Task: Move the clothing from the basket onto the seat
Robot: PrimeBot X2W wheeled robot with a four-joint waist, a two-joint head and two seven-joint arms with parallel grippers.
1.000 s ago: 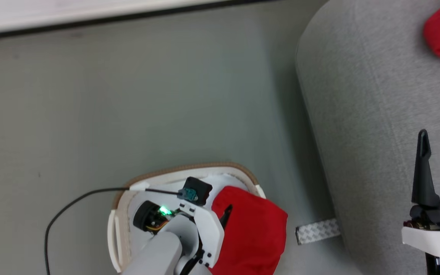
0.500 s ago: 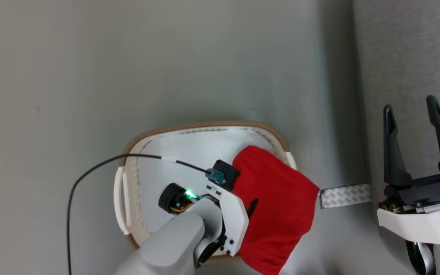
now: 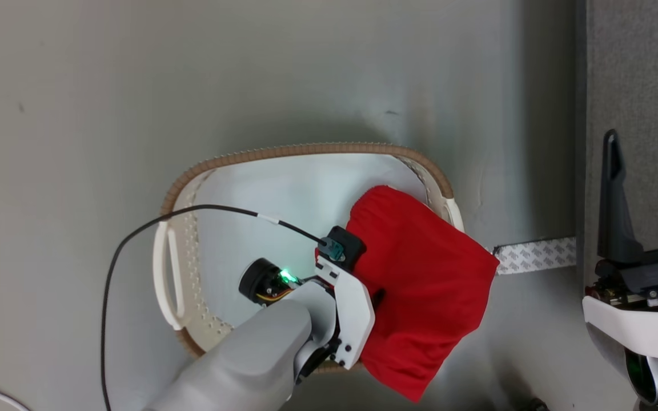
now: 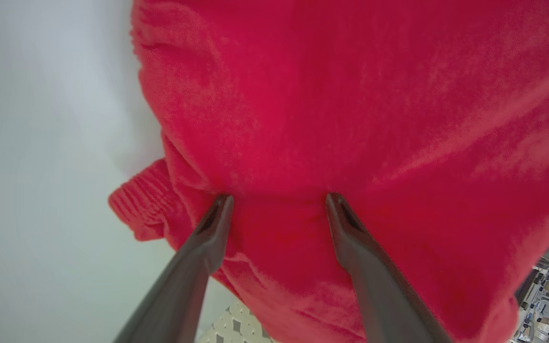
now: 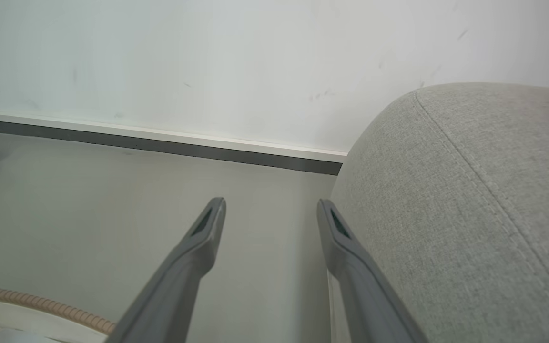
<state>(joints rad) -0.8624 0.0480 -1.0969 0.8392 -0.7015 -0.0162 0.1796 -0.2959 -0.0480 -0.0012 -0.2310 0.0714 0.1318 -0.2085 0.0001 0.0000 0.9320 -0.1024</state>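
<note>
Left pincer (image 4: 278, 197) spread against clothing (image 4: 350, 95), basket (image 3: 306, 150) partly covered, right pincer (image 5: 269, 201) parted beside seat (image 5: 446, 214)

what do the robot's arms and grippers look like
The left gripper and right gripper each have two long, tapering dark grey fingers. The left forearm is pale grey, with a white wrist bracket, a small green light and a thin black cable plugged into a teal connector. The right wrist housing is white.
</note>
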